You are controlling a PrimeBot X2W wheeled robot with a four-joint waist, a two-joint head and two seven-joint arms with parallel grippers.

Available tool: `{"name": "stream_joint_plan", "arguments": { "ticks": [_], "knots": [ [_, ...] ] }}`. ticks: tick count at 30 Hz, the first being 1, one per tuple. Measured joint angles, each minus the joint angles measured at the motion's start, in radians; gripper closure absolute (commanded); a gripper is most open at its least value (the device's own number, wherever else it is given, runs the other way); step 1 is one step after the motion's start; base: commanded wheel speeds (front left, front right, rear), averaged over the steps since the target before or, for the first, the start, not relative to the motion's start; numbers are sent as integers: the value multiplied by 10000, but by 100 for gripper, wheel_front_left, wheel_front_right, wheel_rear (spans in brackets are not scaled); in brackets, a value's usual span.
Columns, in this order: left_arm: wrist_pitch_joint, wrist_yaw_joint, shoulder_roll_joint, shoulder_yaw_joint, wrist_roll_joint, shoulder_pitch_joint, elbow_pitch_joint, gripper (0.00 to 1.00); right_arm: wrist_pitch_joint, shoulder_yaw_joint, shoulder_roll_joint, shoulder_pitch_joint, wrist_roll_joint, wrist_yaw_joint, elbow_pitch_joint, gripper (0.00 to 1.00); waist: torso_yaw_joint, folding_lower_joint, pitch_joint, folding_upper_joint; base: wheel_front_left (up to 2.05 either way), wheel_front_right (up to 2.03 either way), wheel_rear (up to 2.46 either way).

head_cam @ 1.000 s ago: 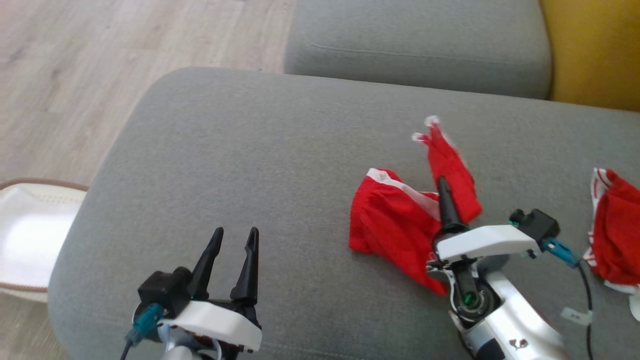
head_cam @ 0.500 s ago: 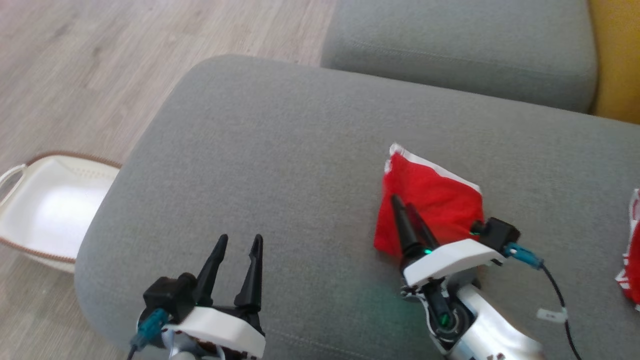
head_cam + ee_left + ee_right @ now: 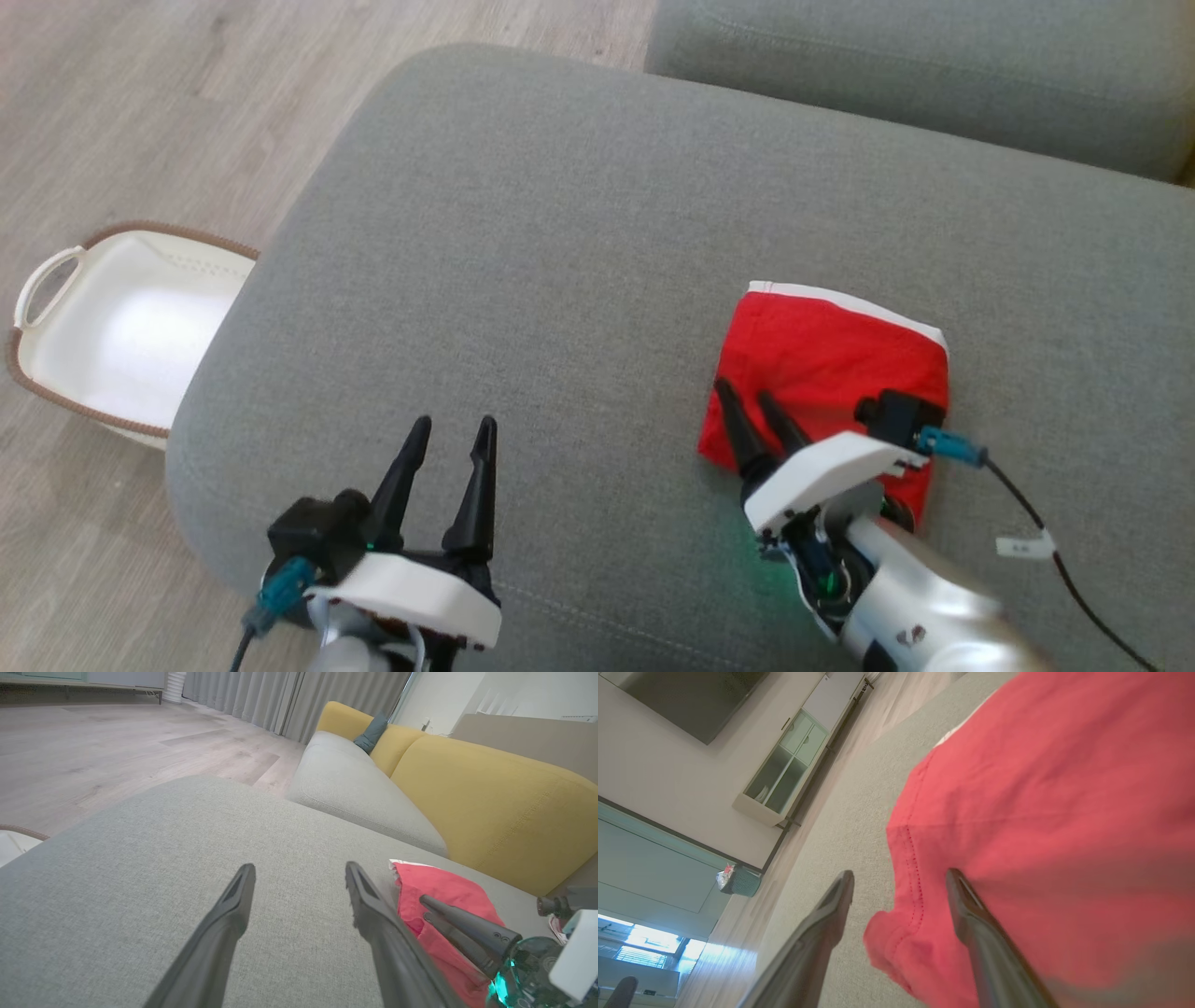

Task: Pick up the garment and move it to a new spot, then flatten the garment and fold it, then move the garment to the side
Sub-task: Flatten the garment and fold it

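Note:
The garment (image 3: 831,355) is red with a white band along its far edge. It lies folded into a flat rectangle on the grey cushion (image 3: 560,233), right of centre. My right gripper (image 3: 744,390) is open, its fingers spread over the garment's near left corner and gripping nothing. In the right wrist view the red hem (image 3: 915,891) runs between the parted fingers of that gripper (image 3: 900,874). My left gripper (image 3: 455,423) stands open and empty over bare cushion at the lower left. The left wrist view shows this gripper (image 3: 300,867) with the garment (image 3: 439,889) off to its right.
A white basket (image 3: 56,280) with a brown rim stands on the wooden floor, left of the cushion. A second grey cushion (image 3: 934,75) lies beyond, and a yellow sofa back (image 3: 490,798) rises behind it. A dark cable (image 3: 1055,560) trails from the right wrist.
My right gripper has opened and let go of the garment, which was raised by one end and now lies folded flat. The head camera has shifted. My left gripper has stayed open.

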Motion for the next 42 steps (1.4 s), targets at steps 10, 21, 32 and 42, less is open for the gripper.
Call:
{"name": "stream_joint_plan", "arguments": {
  "ticks": [10,21,32,42],
  "knots": [
    [0,81,-4,198,-69,-152,-15,0,-4,311,4,-525,104,0,15,0,-634,0,-113,0,0,0,0],
    [0,65,-10,970,92,-155,-466,0,-12,-2382,-577,-341,-4190,0,-1670,0,-1890,0,-552,0,0,0,0],
    [0,15,-13,1743,180,-173,-1057,0,-33,-5789,-209,3093,-9321,0,-5131,0,-3206,0,-803,0,0,0,0],
    [0,-65,-17,1638,291,-140,-972,0,-33,-6780,48,4254,-10516,0,-6393,0,-3493,0,-746,0,0,0,0]
  ]
}}
